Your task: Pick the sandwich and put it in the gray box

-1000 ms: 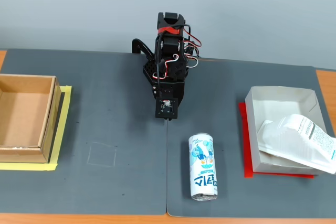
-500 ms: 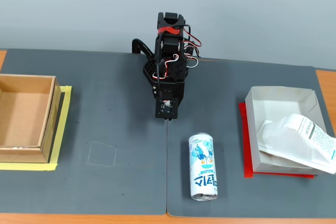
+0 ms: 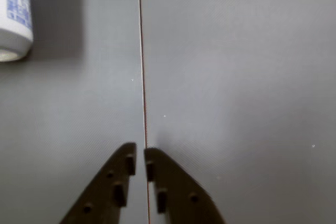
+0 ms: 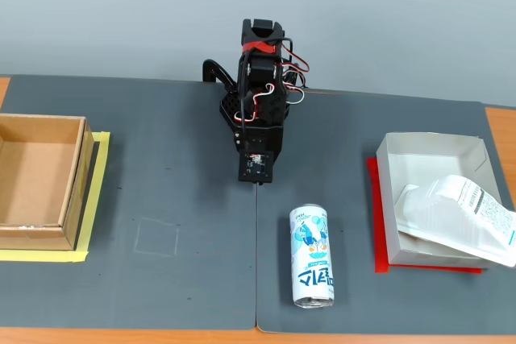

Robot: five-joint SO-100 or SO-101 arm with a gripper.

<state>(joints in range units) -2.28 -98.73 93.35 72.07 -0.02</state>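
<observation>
In the fixed view the sandwich (image 4: pixel 459 217), a clear-and-white package with a barcode label, lies tilted in the gray box (image 4: pixel 427 149) at the right, its lower right end hanging over the box's wall. My gripper (image 4: pixel 257 182) is folded back near the arm's base at the table's middle, far left of the box. The wrist view shows my gripper (image 3: pixel 140 156) shut with nothing between its fingers, down at the seam between two grey mats. The sandwich and box are out of the wrist view.
A white-and-blue drink can (image 4: pixel 312 256) lies on its side in front of the arm; its end shows in the wrist view (image 3: pixel 14 14). A brown cardboard box (image 4: pixel 36 180) sits on yellow tape at the left. A red sheet (image 4: pixel 376 223) lies under the gray box.
</observation>
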